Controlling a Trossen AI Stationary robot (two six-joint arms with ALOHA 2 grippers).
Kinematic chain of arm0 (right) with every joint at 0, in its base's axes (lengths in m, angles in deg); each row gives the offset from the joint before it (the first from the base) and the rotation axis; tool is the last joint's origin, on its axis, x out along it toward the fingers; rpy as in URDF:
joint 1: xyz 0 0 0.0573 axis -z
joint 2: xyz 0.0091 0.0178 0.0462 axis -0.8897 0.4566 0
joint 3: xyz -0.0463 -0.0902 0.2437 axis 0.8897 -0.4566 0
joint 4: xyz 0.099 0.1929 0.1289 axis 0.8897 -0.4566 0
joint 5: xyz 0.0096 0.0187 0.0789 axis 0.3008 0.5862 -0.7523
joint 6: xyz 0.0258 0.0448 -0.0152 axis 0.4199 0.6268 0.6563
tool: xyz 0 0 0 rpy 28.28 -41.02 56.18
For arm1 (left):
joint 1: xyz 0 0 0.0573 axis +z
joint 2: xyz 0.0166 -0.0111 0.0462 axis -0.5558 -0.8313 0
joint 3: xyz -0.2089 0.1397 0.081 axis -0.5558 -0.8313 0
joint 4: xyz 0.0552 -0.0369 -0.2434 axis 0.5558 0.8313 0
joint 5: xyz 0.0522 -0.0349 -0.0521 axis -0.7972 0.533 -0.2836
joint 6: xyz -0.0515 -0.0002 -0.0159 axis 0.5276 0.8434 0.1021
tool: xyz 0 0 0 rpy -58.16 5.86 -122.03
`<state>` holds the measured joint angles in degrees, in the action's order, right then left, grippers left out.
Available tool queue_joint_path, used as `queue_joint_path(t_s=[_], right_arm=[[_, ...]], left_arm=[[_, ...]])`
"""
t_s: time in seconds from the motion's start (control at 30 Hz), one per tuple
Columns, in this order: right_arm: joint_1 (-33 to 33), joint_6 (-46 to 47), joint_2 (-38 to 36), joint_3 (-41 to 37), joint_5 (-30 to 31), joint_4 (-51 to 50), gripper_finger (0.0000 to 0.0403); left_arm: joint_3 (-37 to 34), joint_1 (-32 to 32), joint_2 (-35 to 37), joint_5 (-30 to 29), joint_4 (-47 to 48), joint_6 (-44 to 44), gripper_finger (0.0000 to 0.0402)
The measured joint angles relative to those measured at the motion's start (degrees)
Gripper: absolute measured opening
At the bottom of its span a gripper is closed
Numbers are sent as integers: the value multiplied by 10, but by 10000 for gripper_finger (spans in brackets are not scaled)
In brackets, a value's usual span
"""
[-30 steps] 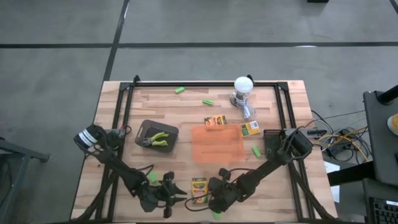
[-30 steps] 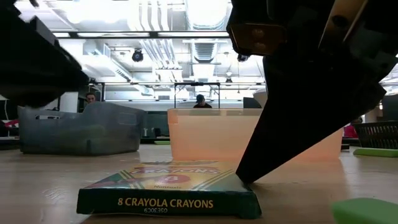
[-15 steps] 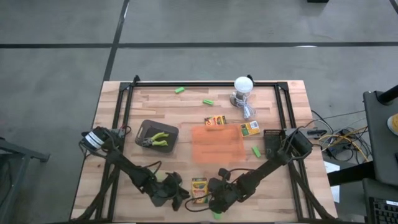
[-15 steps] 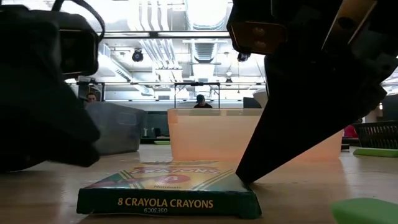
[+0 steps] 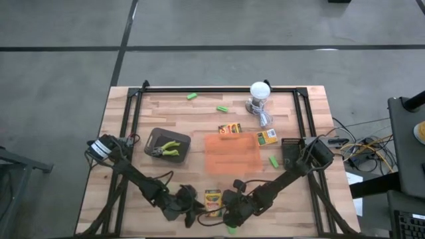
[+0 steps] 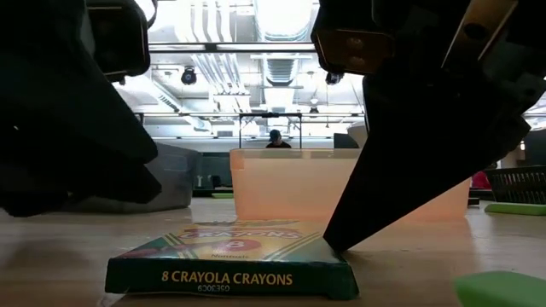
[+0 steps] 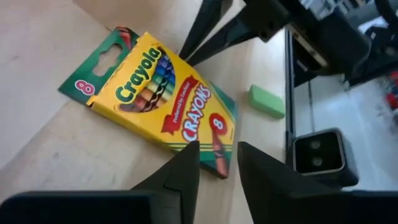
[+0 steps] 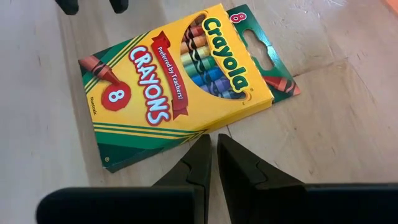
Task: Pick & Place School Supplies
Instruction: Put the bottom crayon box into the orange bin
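Since a second ago left end effector (image 5: 194, 216) has come down a little beside the crayon box (image 5: 212, 202); right arm unchanged.

High view: crayon box lies flat at near edge, between the two end effectors. Right end effector (image 5: 226, 214) just right of it. Two more crayon boxes (image 5: 230, 129) (image 5: 267, 137) by the orange tray's (image 5: 231, 154) far edge. Green pieces scattered: far side (image 5: 192, 96), right of tray (image 5: 273, 161), near edge (image 5: 231, 230). Dark bin (image 5: 154, 137) left of tray holds yellow-handled pliers (image 5: 169, 149). White lamp (image 5: 259, 93) at far side.

Low view: crayon box (image 6: 230, 259) in front, orange tray (image 6: 290, 192) behind it, dark arm bulks left and right, green piece (image 6: 502, 290) at right corner.

Left wrist view: left end effector (image 7: 217, 155) fingers slightly apart, nothing between them, tips over the crayon box's (image 7: 158, 99) end; green piece (image 7: 267, 101) nearby.

Right wrist view: right end effector (image 8: 212, 146) fingers together, empty, tips at the long edge of the crayon box (image 8: 180, 84).
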<state>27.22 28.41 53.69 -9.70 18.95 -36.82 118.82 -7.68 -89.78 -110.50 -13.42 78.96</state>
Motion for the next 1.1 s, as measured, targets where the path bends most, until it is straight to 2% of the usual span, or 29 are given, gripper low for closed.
queue_joint_path(t_s=[0.23,0.37,0.67,0.87,1.1], right_arm=[[0,2,0,0,0,0,27],[0,2,0,0,0,0,27],[0,-5,0,0,2,0,27],[0,-5,0,0,18,0,27],[1,-5,0,0,19,1,27]], left_arm=[[4,1,1,-4,4,-61,164],[4,1,1,-4,26,-100,176],[4,2,1,0,40,11,177],[4,2,1,5,86,10,177],[4,11,-1,22,85,12,177]])
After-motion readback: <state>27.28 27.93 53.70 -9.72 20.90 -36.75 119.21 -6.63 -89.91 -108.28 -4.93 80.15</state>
